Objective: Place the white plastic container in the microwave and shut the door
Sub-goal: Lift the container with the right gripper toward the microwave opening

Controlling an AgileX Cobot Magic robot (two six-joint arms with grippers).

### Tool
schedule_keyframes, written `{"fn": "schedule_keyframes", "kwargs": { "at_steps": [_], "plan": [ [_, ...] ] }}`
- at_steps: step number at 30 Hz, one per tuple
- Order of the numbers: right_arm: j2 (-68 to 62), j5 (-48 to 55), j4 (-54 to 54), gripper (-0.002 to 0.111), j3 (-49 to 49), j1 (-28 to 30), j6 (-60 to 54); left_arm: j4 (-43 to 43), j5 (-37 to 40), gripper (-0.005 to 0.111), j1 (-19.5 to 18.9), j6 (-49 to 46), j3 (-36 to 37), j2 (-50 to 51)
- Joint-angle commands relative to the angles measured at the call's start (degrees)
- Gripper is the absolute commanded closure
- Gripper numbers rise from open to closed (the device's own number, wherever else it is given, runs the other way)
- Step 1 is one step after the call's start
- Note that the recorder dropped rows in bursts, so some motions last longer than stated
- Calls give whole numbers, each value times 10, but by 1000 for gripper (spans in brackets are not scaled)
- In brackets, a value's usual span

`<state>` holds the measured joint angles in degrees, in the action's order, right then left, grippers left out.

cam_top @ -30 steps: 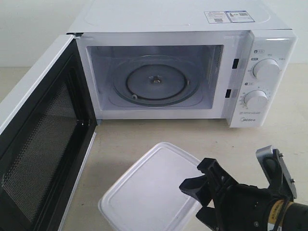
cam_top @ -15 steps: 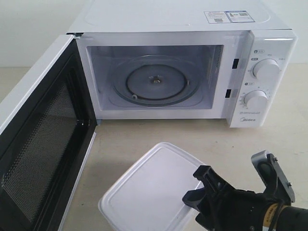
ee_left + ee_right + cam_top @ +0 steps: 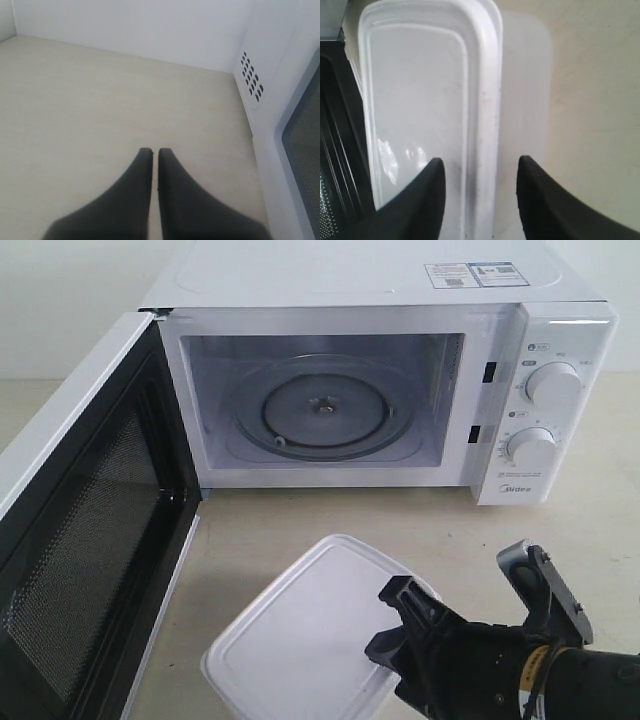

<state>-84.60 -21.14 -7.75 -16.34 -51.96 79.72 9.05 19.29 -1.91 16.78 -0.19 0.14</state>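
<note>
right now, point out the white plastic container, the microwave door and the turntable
white plastic container (image 3: 300, 640): exterior view, middle of its flat lid
door (image 3: 90, 545): exterior view, black mesh of its inner face
turntable (image 3: 325, 408): exterior view, centre of the glass plate

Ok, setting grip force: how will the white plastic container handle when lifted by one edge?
The white plastic container looks translucent, so probably light and flexible. Its glossy lid rim may slip in the right end effector. Broad and flat, it's unlikely to tip.

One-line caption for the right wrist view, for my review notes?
Right tool straddling the long rim of the white plastic container, beside the open door.
</note>
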Motion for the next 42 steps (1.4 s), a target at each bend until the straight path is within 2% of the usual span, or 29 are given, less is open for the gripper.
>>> {"fn": "schedule_keyframes", "kwargs": {
  "at_steps": [1,5,7,14,17,24,32,35,39,42],
  "plan": [
    [-1,10,-3,75,-3,-1,-8,-4,-2,102,-2,2,2,-1],
    [-1,3,-3,96,-3,-1,-31,-4,-2,102,-2,2,2,-1],
    [-1,0,-3,102,-3,-1,-34,-4,-2,102,-2,2,2,-1],
    [-1,0,-3,103,-3,-1,-36,-4,-2,102,-2,2,2,-1],
    [-1,-1,-3,108,-3,-1,-36,-4,-2,102,-2,2,2,-1],
    [7,-51,-7,108,-3,-1,-36,-4,-2,102,-2,2,2,-1],
    [78,-37,-70,108,-3,0,-163,-4,-2,102,-2,2,2,-1],
    [95,-41,-81,108,-3,0,-170,-4,-2,102,-2,2,2,-1],
    [103,-88,-116,108,-3,0,-214,-4,-2,102,-2,2,2,-1],
    [100,-167,-154,108,-3,0,-225,-4,-2,102,-2,2,2,-1]
  ]
}}
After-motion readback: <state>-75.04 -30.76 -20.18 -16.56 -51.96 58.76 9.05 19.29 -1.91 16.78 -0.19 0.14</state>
